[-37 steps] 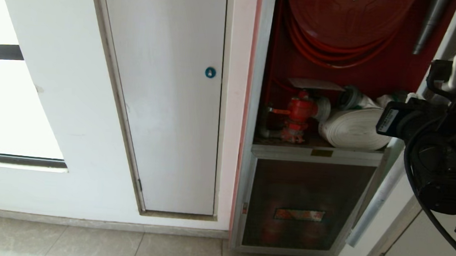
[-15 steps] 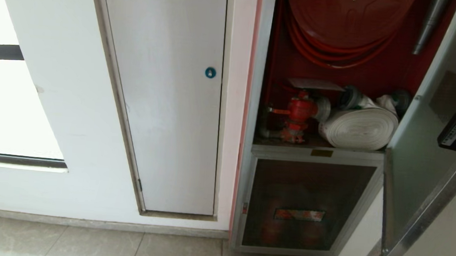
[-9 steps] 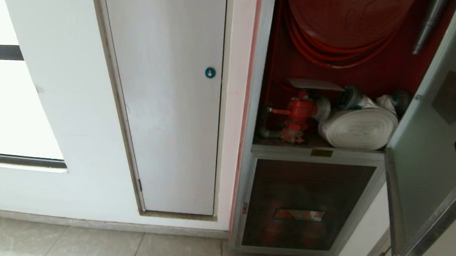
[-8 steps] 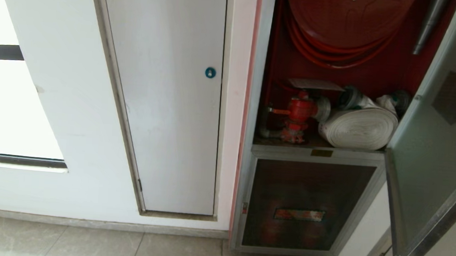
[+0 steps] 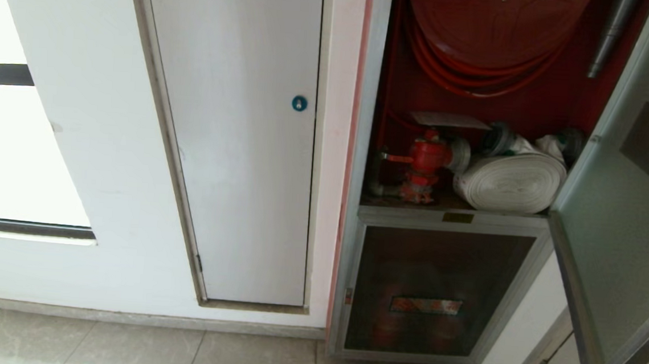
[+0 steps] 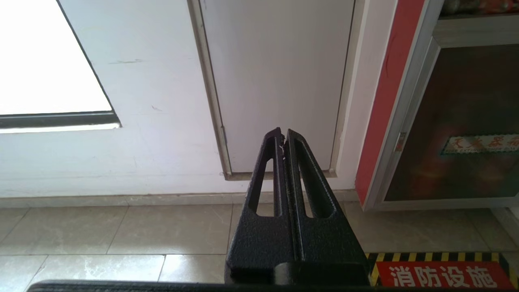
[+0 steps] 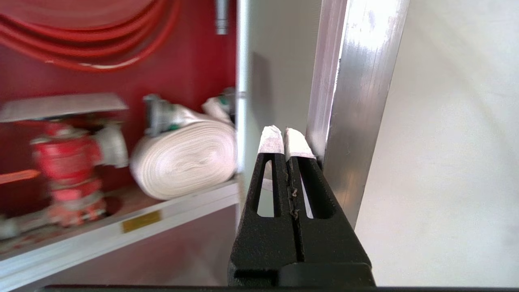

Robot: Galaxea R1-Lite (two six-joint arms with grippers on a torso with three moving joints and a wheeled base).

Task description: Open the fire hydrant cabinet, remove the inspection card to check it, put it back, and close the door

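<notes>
The fire hydrant cabinet (image 5: 362, 167) stands with its silver aluminium frame bare and its red inside showing: a round red hose reel (image 5: 495, 22) with looped red hose up top, a red valve (image 5: 426, 158) on the shelf, and a flat-wound white rolled hose (image 5: 510, 181) beside it. A flat pale card (image 5: 449, 120), which may be the inspection card, lies level just above the valve; its print is too small to read. The door (image 5: 618, 225), frosted-looking glass in a brushed metal frame, hangs swung out to the right. From the head, neither arm shows. Only the right wrist view gives the right gripper (image 7: 286, 136): its black slotted fingers, capped with white pads (image 7: 271, 140), are pressed together and empty, sitting right against the inner side of the door's shiny metal edge. The left wrist view shows the left gripper (image 6: 283, 136) closed too, pointing low toward the plain white door (image 6: 275, 81) and the tiled floor (image 6: 121, 231), well away from the cabinet.
</notes>
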